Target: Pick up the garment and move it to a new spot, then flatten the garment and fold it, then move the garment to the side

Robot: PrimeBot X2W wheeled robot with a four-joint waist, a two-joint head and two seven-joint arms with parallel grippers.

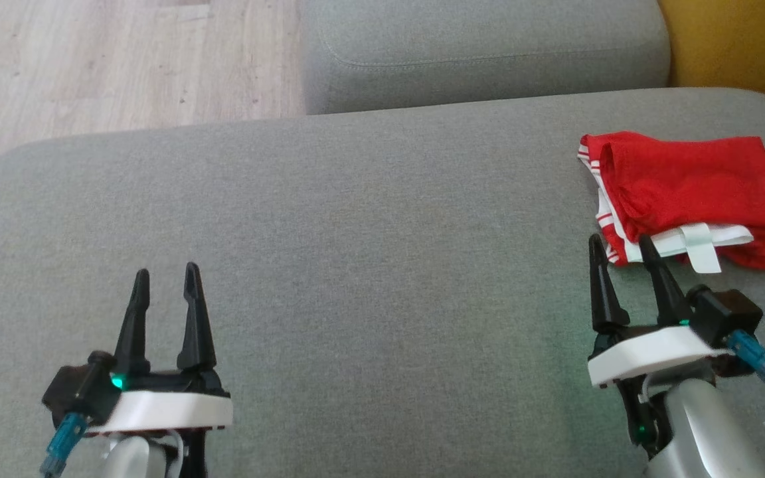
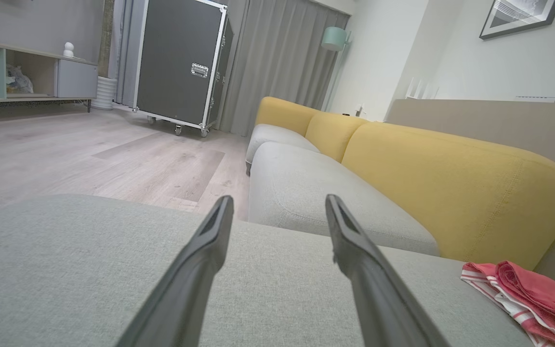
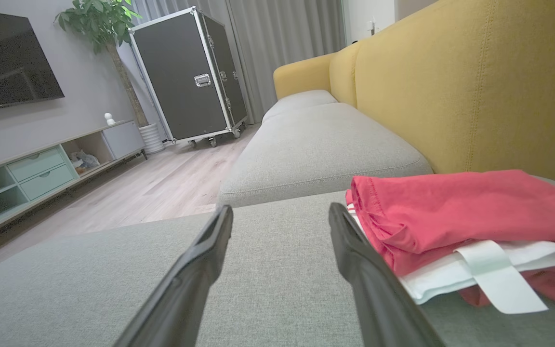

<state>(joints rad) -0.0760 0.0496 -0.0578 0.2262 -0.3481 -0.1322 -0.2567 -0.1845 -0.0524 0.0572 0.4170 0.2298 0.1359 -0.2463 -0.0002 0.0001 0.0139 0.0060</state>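
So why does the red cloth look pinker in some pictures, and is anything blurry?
Head view: soft, slightly hazy, garment vivid red. Both wrist views: sharper on the room, paler pinkish red, lines bowed by the wide lens; the nearby fingers blur at the bottom edge.

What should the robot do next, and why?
Probably ease the right gripper back a little: it is open and empty at the edge of the red garment, which already lies folded at the right side of the sofa cushion.
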